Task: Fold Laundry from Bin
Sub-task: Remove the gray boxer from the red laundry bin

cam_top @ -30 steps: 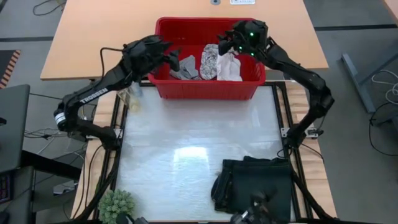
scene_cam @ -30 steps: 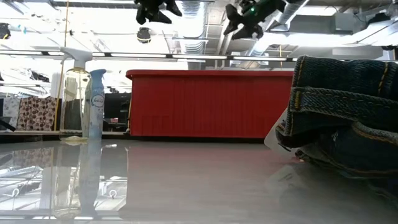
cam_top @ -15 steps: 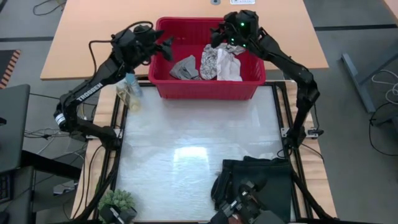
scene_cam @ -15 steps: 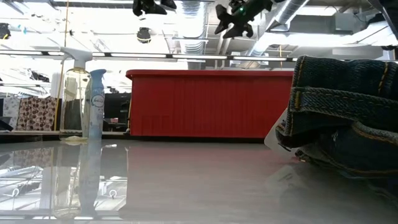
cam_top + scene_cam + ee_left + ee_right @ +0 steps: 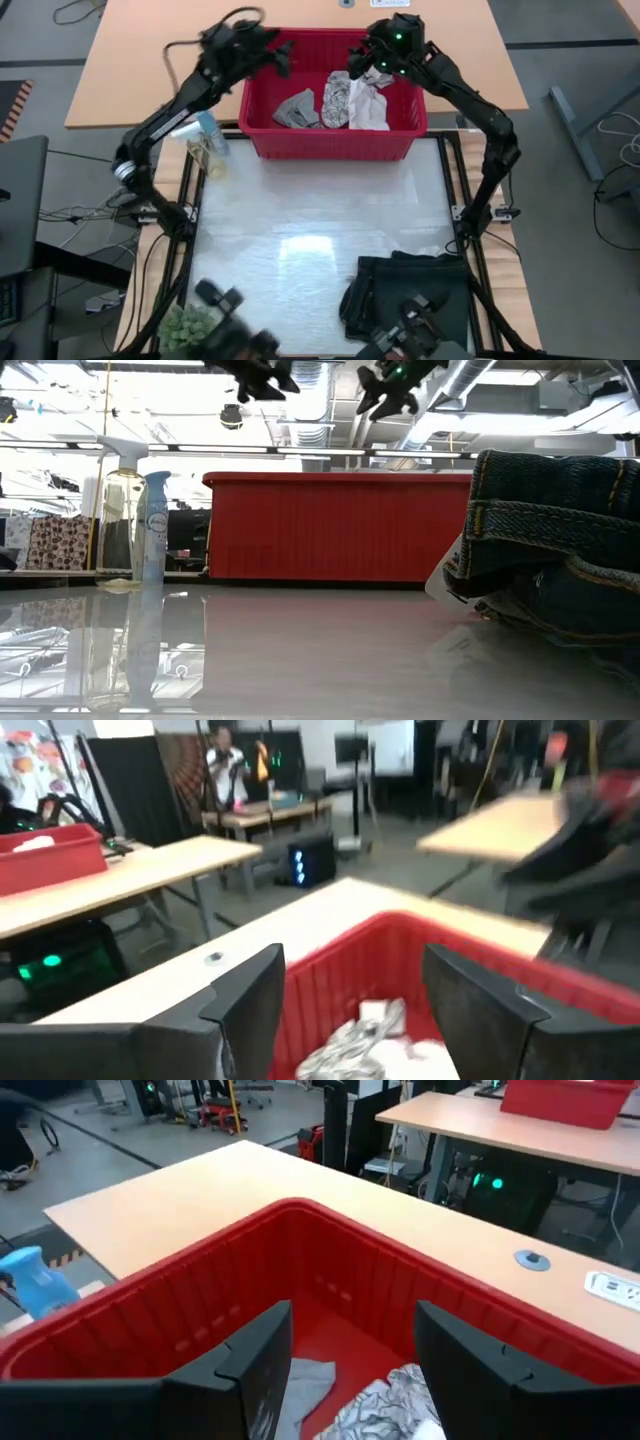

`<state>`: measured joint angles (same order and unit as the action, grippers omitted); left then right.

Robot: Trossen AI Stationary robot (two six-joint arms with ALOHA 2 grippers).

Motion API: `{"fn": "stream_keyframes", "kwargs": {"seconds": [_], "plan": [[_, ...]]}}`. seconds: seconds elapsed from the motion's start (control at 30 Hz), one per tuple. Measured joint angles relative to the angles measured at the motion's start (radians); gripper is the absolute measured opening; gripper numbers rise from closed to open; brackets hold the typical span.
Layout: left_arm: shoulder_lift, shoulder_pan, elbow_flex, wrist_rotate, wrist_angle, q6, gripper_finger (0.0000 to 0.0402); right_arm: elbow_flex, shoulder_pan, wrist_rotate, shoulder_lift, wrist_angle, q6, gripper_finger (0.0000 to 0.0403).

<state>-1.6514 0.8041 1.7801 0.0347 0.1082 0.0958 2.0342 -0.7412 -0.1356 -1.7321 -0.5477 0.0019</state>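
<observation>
The red bin (image 5: 330,146) stands at the table's far edge. In it lie a grey cloth (image 5: 295,108), a white-grey leaf-patterned cloth (image 5: 338,98) and a plain whitish cloth (image 5: 372,106). A dark garment (image 5: 410,292) lies folded on the table's near right. My left gripper (image 5: 281,62) hangs open above the bin's far left part, pointing level over it. My right gripper (image 5: 357,68) hangs open above the bin's far middle, over the patterned cloth (image 5: 392,1400). Nothing is between either pair of fingers (image 5: 245,1010) (image 5: 262,1365).
A blue spray bottle (image 5: 206,128) and a clear bottle (image 5: 120,520) stand left of the bin. A small plant (image 5: 186,326) sits at the near left corner. A wooden table (image 5: 150,60) lies behind the bin. The folded garment (image 5: 550,550) fills the low view's right.
My left gripper has swung from over the grey cloth toward the table's far edge and a little up, staying open. My right gripper has risen slightly above the bin. The cloths in the bin have not moved.
</observation>
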Motion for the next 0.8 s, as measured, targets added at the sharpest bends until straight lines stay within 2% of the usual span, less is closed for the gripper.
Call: {"fn": "stream_keyframes", "kwargs": {"seconds": [0.2,0.37,0.5,0.8], "plan": [[-0.277,0.001,0.329,0.031,0.105,0.095,0.022,0.0,-0.031,-0.055,0.067,-0.121,-0.003,0.0232],[-0.499,0.008,0.579,0.061,0.282,0.134,0.022,0.0,-0.064,-0.058,0.126,-0.216,-0.003,0.0232],[-0.555,0.013,0.525,0.107,0.24,0.166,0.022,0.0,-0.089,-0.058,0.155,-0.251,-0.003,0.0232],[-0.705,0.052,0.534,0.132,0.398,0.053,0.022,0.0,-0.128,-0.057,0.155,-0.264,-0.002,0.0232]]}}
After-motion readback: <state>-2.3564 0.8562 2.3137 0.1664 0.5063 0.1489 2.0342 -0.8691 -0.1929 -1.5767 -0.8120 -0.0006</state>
